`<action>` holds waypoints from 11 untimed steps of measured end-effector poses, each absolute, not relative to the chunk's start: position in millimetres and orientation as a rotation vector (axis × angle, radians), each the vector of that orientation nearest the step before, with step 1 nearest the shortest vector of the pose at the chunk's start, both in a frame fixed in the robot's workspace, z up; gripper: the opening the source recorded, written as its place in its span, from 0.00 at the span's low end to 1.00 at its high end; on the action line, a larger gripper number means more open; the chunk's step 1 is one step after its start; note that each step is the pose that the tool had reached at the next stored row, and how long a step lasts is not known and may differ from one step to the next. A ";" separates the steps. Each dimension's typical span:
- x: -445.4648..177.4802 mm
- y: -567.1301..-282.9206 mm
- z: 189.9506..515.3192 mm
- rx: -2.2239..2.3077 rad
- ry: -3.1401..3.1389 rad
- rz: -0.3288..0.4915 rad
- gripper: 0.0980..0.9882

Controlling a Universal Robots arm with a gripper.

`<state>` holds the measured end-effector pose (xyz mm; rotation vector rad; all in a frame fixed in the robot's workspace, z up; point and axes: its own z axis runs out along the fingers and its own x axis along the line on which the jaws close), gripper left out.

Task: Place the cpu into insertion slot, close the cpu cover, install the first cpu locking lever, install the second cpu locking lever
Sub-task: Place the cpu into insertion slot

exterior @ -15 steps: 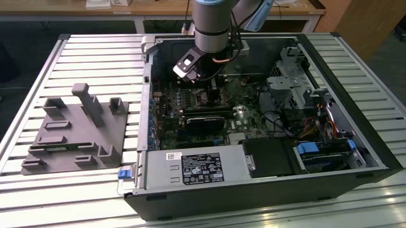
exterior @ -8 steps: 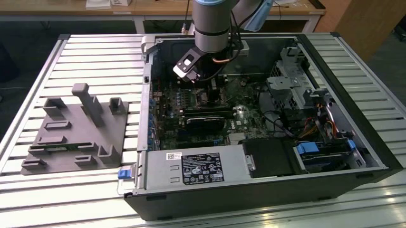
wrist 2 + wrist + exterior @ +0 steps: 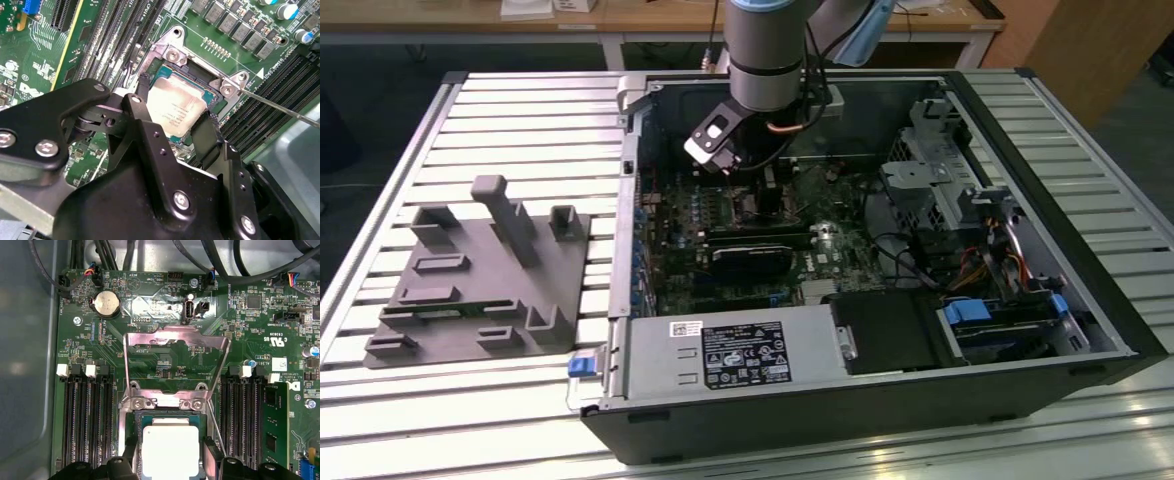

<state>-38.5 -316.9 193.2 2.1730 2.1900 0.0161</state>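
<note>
Starting at the exterior view's left: the grey fixture block [image 3: 480, 270] sits on the slatted table [image 3: 520, 110], well apart from the work, and I can't tell what's in its pockets; next over is the open computer case [image 3: 1067, 300] with the green motherboard [image 3: 720, 215] lying flat inside; my arm comes straight down into it.

The bit that matters: my gripper [image 3: 175, 112] is right over the insertion slot [image 3: 212, 84], and the cpu [image 3: 170, 450] lies flat directly under the tool, pale face up, square to the socket; the fingers [image 3: 204, 134] are wide open on two opposite sides of it, so I'm not pinching the chip. It looks level and in the slot or just above it; I can't tell whether it's fully seated.

The cpu cover [image 3: 175, 336] is swung up, open off its hinge edge, clear of the chip; one locking lever [image 3: 280, 106] sticks out unlatched beside the socket. The long black memory slots [image 3: 85, 420] flank the socket on both sides; the metal drive cage [image 3: 934, 170] is over at the exterior view's right.
</note>
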 end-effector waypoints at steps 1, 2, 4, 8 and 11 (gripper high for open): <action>-38.5 -316.9 193.2 2.173 2.190 0.017 0.58; -38.5 -317.0 193.3 2.175 2.192 0.019 0.58; -38.6 -316.9 193.5 2.178 2.195 0.027 0.58; -38.5 -316.9 194.6 2.181 2.197 0.034 0.58; -38.5 -316.9 195.0 2.187 2.203 0.047 0.58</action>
